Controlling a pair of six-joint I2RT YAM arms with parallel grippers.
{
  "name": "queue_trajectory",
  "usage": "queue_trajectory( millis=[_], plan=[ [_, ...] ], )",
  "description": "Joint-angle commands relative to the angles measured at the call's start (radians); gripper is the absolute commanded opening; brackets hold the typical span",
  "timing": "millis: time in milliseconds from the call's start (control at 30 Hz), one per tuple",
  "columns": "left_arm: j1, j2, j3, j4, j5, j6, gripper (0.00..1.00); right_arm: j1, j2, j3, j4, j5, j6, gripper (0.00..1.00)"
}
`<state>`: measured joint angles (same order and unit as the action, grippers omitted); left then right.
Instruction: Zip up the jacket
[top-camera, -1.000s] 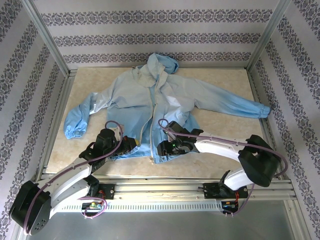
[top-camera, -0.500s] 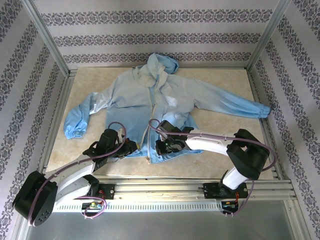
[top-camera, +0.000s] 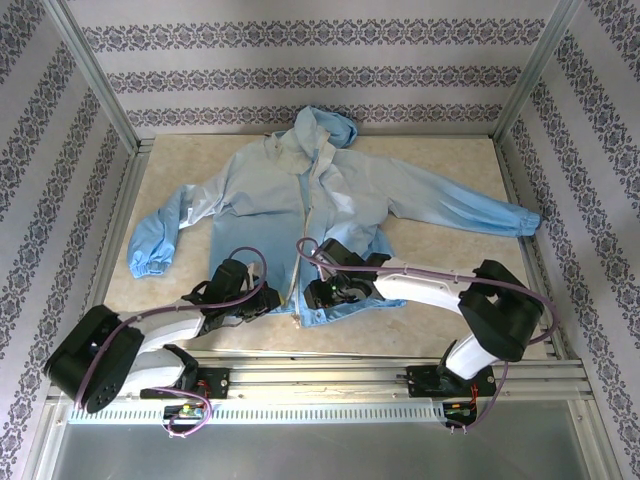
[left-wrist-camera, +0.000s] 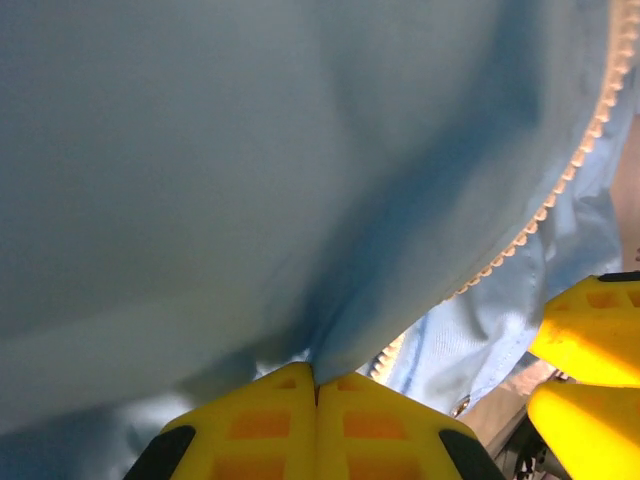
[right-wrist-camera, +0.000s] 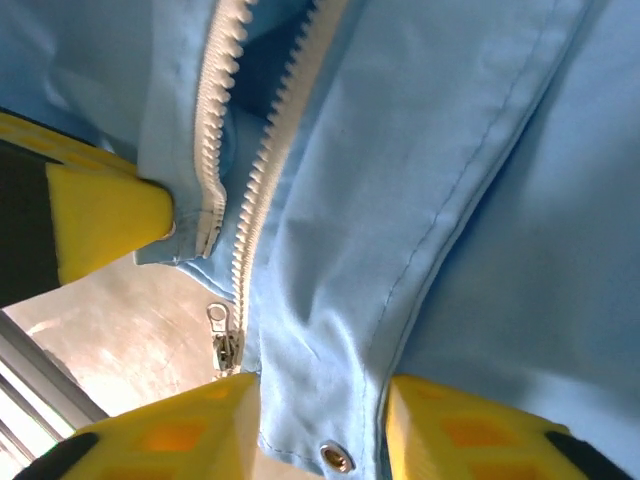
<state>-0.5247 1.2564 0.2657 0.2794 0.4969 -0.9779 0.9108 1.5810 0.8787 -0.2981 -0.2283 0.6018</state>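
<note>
Left end effector (left-wrist-camera: 317, 388) pinches the jacket (left-wrist-camera: 250, 150) hem — right end effector (right-wrist-camera: 320, 405) spread, straddling it.

The left arm (top-camera: 150, 335) lies low, its elbow drawn back by its base and its forearm reaching forward and to the right. The left gripper (top-camera: 268, 298) points right. In the left wrist view its yellow fingers (left-wrist-camera: 250, 420) are pressed tight together, pinching a fold of the jacket (left-wrist-camera: 250, 150). The right arm (top-camera: 430, 285) bends sharply at a raised elbow on the right side, and its forearm runs low toward the left. The right gripper (top-camera: 312, 294) points left and sits just beside the left gripper, the two nearly tip to tip. In the right wrist view its fingers (right-wrist-camera: 180, 435) stand well apart, with the jacket hem between them.
</note>
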Motion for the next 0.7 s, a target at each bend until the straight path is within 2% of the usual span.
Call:
queue_trajectory(
  millis=[0,67,167,200,267,333,367,400,433,500,567,667],
  plan=[
    [-0.017,0.048,0.010,0.096,0.007,-0.022,0.00,0.021,0.049,-0.008,0.012,-0.021,0.013,0.48],
    [-0.021,0.074,0.010,0.114,0.009,-0.026,0.00,0.030,0.084,0.006,0.006,-0.015,0.015,0.53],
    [-0.025,0.092,0.009,0.128,0.009,-0.030,0.00,0.035,0.142,0.030,0.014,-0.010,0.016,0.53],
    [-0.025,0.093,0.009,0.129,0.010,-0.030,0.00,0.037,0.157,0.039,0.022,-0.012,0.016,0.48],
    [-0.025,0.086,0.013,0.125,0.018,-0.031,0.00,0.037,0.171,0.058,0.030,-0.008,0.011,0.27],
    [-0.025,0.060,0.027,0.091,0.020,-0.028,0.00,0.037,0.138,0.062,0.034,0.019,-0.013,0.10],
    [-0.026,0.037,0.039,0.069,0.020,-0.028,0.06,0.037,0.100,0.056,0.034,0.044,-0.036,0.02],
    [-0.025,0.015,0.051,0.049,0.024,-0.027,0.13,0.037,0.056,0.045,0.036,0.074,-0.054,0.00],
    [-0.025,-0.016,0.069,0.021,0.027,-0.021,0.22,0.037,-0.004,0.027,0.043,0.115,-0.078,0.00],
    [-0.025,-0.085,0.115,-0.062,0.014,0.010,0.34,0.034,-0.122,-0.004,0.054,0.188,-0.131,0.00],
    [-0.025,-0.164,0.171,-0.170,-0.020,0.057,0.41,0.027,-0.235,-0.036,0.071,0.240,-0.182,0.00],
    [-0.025,-0.254,0.221,-0.212,-0.057,0.104,0.45,0.006,-0.345,-0.069,0.100,0.262,-0.226,0.00]
  ],
)
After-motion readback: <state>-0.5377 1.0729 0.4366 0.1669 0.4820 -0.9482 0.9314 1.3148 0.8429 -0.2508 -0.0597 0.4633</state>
